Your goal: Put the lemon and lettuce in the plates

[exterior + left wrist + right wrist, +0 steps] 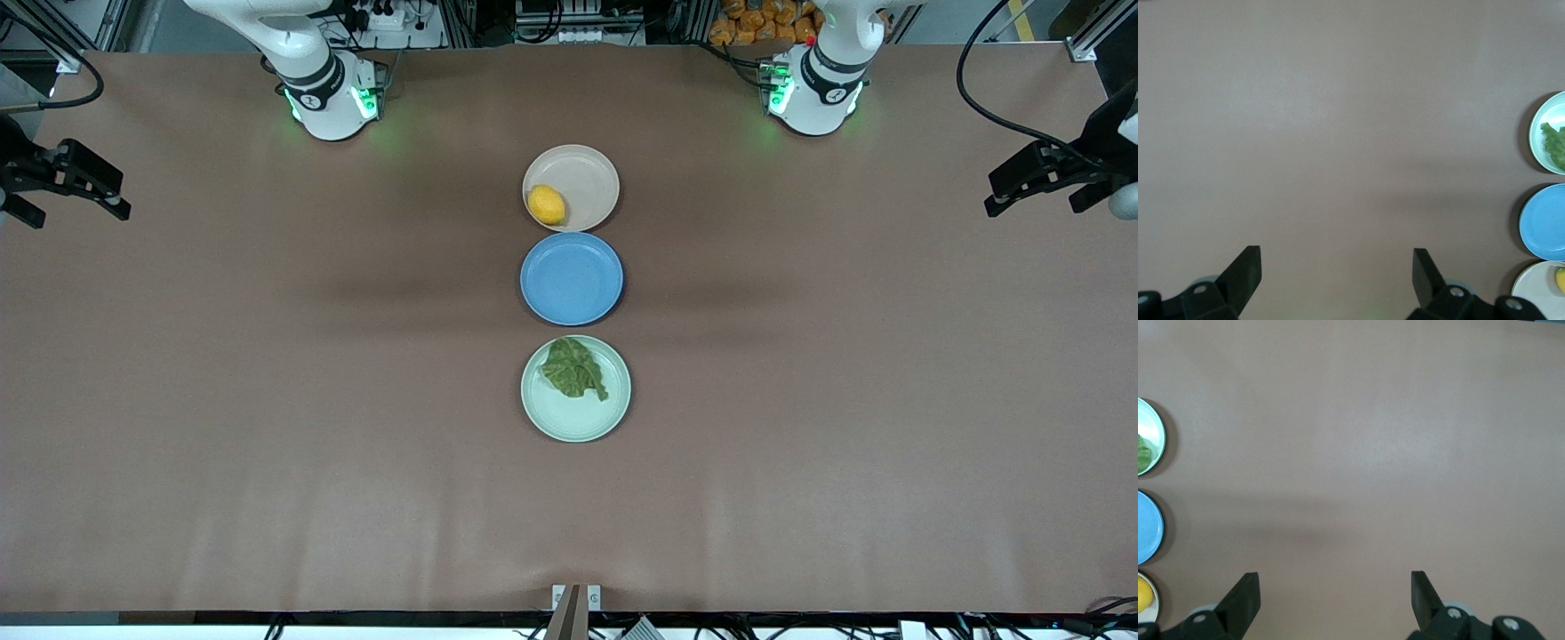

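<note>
The lemon [546, 204] lies in the beige-pink plate [591, 173], the plate farthest from the front camera. The lettuce [575, 367] lies in the mint green plate [569, 420], the nearest one. My left gripper [1036, 208] is open and empty, up over the bare table at the left arm's end. My right gripper [78, 216] is open and empty over the right arm's end. The left wrist view shows its gripper [1337, 257] over bare table, with the lettuce [1556, 143] and lemon [1561, 280] at the edge. The right wrist view shows its gripper [1335, 580] likewise.
An empty blue plate [571, 278] sits between the two other plates in the middle of the brown table [267, 400]. The arm bases [333, 93] stand along the table's edge farthest from the front camera.
</note>
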